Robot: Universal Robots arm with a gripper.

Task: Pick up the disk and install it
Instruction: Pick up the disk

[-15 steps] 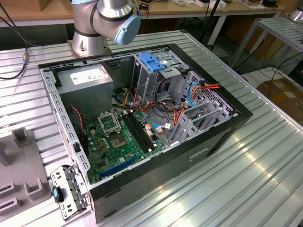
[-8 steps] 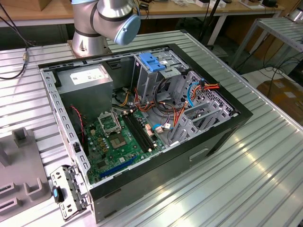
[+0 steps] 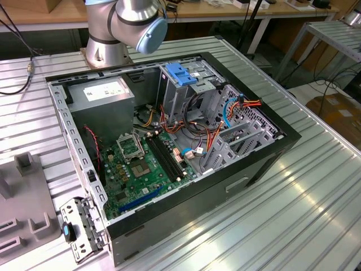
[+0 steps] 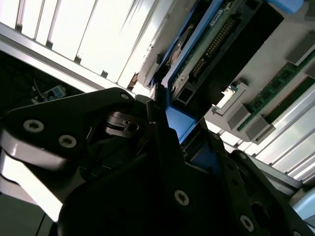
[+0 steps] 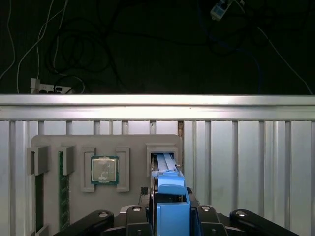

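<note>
The disk [image 5: 166, 162] stands on edge in a slot of the grey parts tray [image 5: 74, 142]. Its blue carrier rail rises toward the camera. My gripper [image 5: 171, 216] sits over the disk's upper end, with a black finger pressed against each side of the blue carrier. In the second wrist view the gripper [image 4: 184, 130] holds the same blue rail. Beyond it the disk [image 4: 216, 44] shows its green circuit board and connector pins. The gripper is shut on the disk, whose lower end is still in the slot.
The tray also holds a processor chip [image 5: 104, 170] and memory sticks [image 5: 61, 196]. In the exterior view the open computer case [image 3: 169, 141] lies on the ribbed metal table, with a drive cage topped by a blue latch [image 3: 181, 76], a power supply [image 3: 104, 93], and the arm's base [image 3: 121, 28] behind.
</note>
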